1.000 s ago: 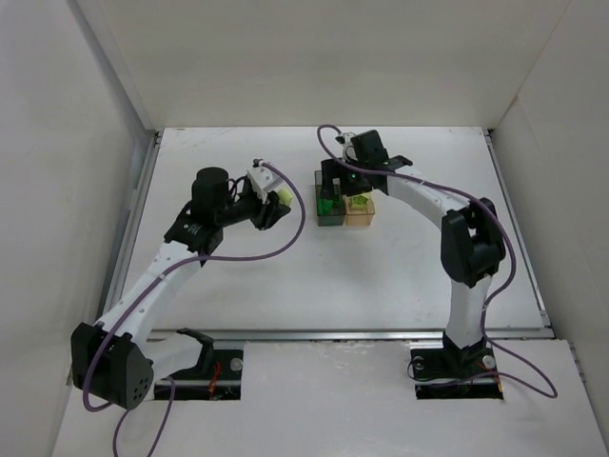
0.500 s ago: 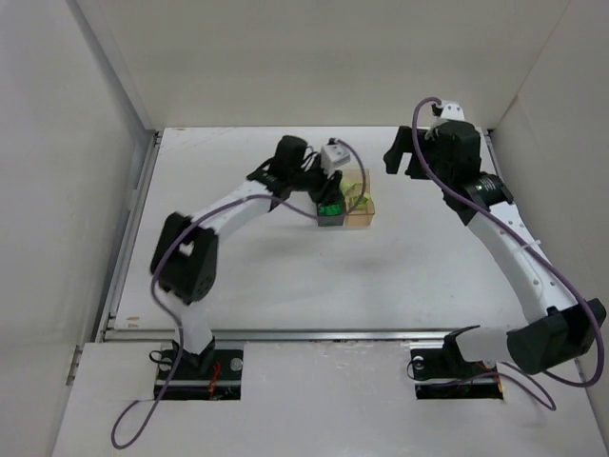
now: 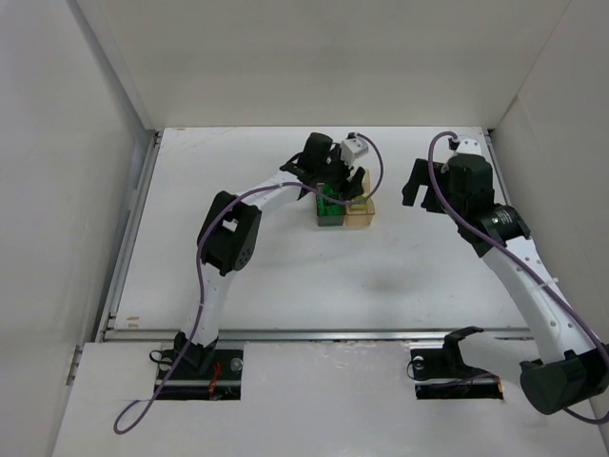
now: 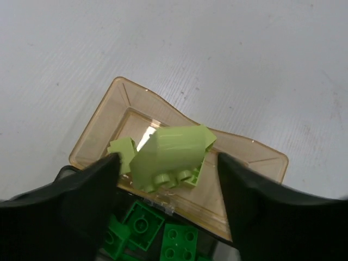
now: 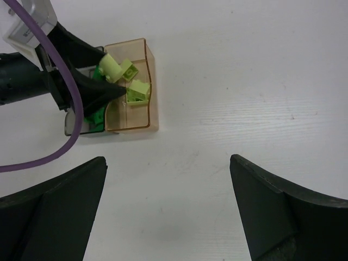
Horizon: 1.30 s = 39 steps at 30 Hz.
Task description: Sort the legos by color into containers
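Note:
Two adjoining containers sit mid-table: the pale orange one (image 3: 360,211) (image 4: 244,163) (image 5: 133,109) and the smoky grey one (image 3: 329,211) (image 5: 81,126). My left gripper (image 3: 344,187) (image 4: 168,163) hovers open over them. A pale yellow-green lego (image 4: 171,155) (image 5: 116,67) lies loose between its fingers, over the orange box, and another pale one (image 5: 138,92) is inside. Dark green legos (image 4: 142,222) (image 3: 328,203) fill the grey box. My right gripper (image 3: 420,190) (image 5: 167,160) hangs open and empty to the right of the boxes.
White walls enclose the table on three sides. A metal rail (image 3: 324,333) runs along the near edge in front of the arm bases. The left arm's purple cable (image 5: 65,109) loops beside the containers.
The left arm swung from the left side over to the containers and opened, letting go of the pale brick. The right arm pulled away from the boxes to the right.

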Each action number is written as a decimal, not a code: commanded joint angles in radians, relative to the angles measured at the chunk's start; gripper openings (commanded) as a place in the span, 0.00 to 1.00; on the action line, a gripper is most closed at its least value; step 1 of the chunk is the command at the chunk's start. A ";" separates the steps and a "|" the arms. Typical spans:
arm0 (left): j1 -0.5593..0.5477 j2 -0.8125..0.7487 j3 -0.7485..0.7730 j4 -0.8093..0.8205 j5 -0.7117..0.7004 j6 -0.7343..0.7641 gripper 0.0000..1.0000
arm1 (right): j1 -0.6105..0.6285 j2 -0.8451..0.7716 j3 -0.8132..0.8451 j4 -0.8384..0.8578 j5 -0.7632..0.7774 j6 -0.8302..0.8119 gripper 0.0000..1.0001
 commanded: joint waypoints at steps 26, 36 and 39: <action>0.571 -0.577 -0.405 -0.235 -1.197 -0.432 1.00 | -0.278 0.641 0.421 0.235 0.255 0.094 1.00; 0.649 -0.669 -0.581 -0.098 -1.127 -0.274 1.00 | -0.302 0.567 0.388 0.295 0.237 0.084 1.00; 0.649 -0.648 -0.581 -0.098 -1.127 -0.274 1.00 | -0.302 0.544 0.388 0.286 0.263 0.075 1.00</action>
